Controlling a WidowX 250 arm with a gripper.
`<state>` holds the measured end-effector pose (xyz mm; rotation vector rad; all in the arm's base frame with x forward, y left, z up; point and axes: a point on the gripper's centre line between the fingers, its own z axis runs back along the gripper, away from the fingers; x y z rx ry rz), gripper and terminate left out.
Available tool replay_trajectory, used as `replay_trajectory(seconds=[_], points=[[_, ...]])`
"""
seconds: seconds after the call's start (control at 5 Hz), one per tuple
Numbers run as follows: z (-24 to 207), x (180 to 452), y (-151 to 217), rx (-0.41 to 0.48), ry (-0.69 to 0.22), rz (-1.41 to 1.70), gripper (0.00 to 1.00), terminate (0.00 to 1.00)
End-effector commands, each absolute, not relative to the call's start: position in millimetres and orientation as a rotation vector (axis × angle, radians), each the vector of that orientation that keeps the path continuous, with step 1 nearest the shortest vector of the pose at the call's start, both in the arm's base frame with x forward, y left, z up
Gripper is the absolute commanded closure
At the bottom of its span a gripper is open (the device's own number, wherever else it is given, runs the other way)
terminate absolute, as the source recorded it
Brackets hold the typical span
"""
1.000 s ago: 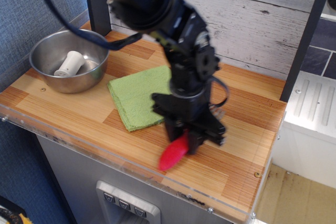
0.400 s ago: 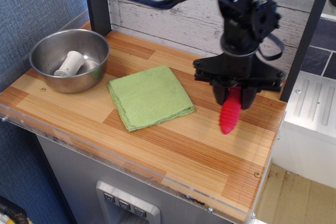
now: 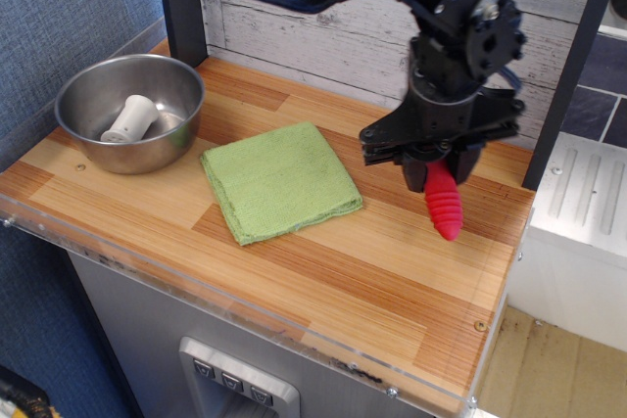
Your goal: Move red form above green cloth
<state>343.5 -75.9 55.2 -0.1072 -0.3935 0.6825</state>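
Note:
The red form (image 3: 445,203) shows as a ribbed red handle hanging down from my gripper (image 3: 436,169); its metal head is hidden inside the fingers. The gripper is shut on it and holds it above the wooden counter, to the right of the green cloth (image 3: 280,181). The cloth lies flat in the middle of the counter, a hand's width to the left of the handle.
A steel bowl (image 3: 91,140) with a white spool-shaped piece (image 3: 130,117) in it stands at the back left. A dark post (image 3: 181,2) rises behind the bowl. The counter's right edge (image 3: 514,252) is close to the gripper.
The gripper has carried the red form from the counter's front edge up and to the right, past the cloth. In the last half second the handle swung slightly to the right.

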Motion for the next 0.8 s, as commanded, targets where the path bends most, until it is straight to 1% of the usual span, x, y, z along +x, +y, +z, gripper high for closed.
replay_trajectory(seconds=[0.0,0.2,0.4,0.6], points=[[64.9,366.2,-56.5,-0.165,-0.485,0.967,1.0,0.0],[63.7,383.3,-49.7,-0.163,-0.5,1.09,1.0,0.0],[57.4,394.2,-43.6,-0.161,-0.482,1.164,1.0,0.0],[46.7,399.6,-33.1,-0.159,-0.464,1.27,1.0,0.0]])
